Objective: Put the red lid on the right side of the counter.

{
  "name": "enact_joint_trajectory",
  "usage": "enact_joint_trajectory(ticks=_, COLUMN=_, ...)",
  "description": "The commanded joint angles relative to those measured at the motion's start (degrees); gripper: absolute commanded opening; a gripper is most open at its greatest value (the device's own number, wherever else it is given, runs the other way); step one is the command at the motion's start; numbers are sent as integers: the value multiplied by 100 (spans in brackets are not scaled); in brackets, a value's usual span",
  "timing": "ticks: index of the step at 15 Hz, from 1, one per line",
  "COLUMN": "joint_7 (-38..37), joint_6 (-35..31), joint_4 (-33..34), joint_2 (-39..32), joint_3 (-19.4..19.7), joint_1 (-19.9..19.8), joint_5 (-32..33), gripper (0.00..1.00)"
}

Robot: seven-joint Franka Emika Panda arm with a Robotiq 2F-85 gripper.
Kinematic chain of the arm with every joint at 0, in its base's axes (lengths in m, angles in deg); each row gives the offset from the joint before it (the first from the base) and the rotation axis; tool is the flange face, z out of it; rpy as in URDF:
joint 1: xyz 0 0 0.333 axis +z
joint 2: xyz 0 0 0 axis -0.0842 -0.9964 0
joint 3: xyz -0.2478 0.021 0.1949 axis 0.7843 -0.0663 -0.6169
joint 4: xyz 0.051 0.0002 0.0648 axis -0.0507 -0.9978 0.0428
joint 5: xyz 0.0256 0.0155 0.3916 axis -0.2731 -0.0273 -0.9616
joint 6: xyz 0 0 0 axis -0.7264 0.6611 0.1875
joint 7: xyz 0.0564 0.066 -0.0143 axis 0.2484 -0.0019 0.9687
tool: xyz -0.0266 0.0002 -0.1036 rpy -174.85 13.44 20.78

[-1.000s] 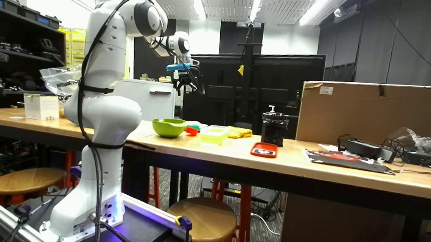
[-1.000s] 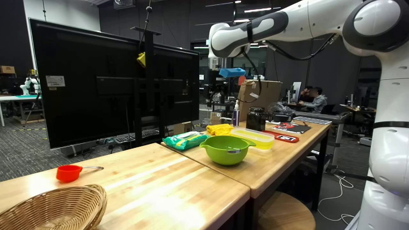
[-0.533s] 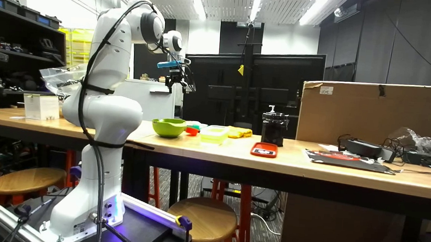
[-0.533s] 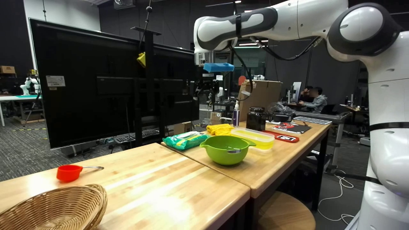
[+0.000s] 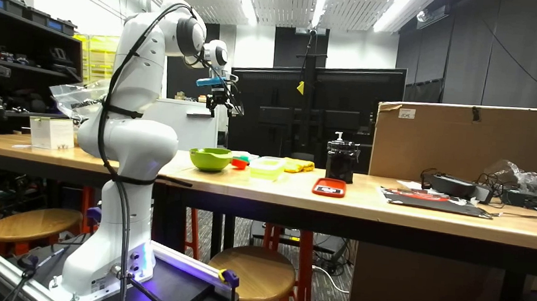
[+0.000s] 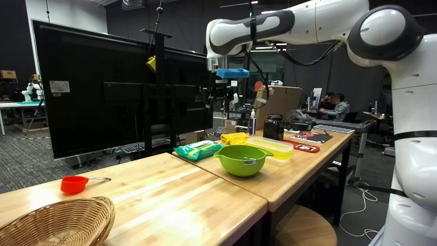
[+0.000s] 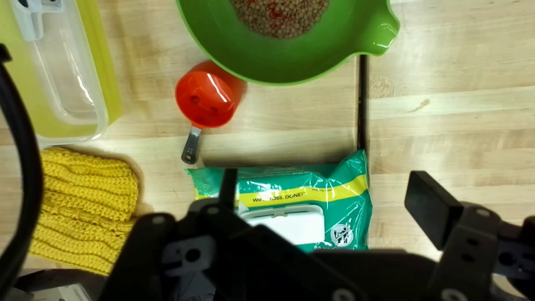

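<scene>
The red lid (image 5: 329,187) lies on the counter (image 5: 363,209) in front of a dark jar; it looks flat, more rectangular than round, with rounded corners and a black-and-white patch. It also shows in an exterior view (image 6: 305,147), past the yellow container. The wrist view does not show it. My gripper (image 5: 220,113) is high above the counter, well away from the lid, and also shows in an exterior view (image 6: 218,101). In the wrist view my gripper (image 7: 324,184) has its fingers wide apart with nothing between them, above the green wipes pack (image 7: 284,188).
A green bowl (image 6: 243,162) holding small brown grains stands near a red measuring cup (image 7: 207,98). A yellow container (image 6: 273,148), a yellow cloth (image 7: 87,200) and a black jar (image 5: 341,160) are also on the counter. Another red cup (image 6: 74,185) and a wicker basket (image 6: 58,222) are nearby.
The arm has swung the gripper to the left in both exterior views and straightened it to point down. In the last half second it is almost still. The objects have not moved.
</scene>
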Motion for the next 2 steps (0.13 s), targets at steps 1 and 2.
enact_joint_trajectory(ticks=1, joint_7=0, joint_6=29, joint_4=37, joint_2=-14, joint_3=31, joint_1=34, joint_5=-3, gripper=100)
enact_joint_trajectory(ticks=2, joint_7=0, joint_6=29, joint_4=38, joint_2=-13, joint_3=31, joint_1=34, joint_5=-3, gripper=100)
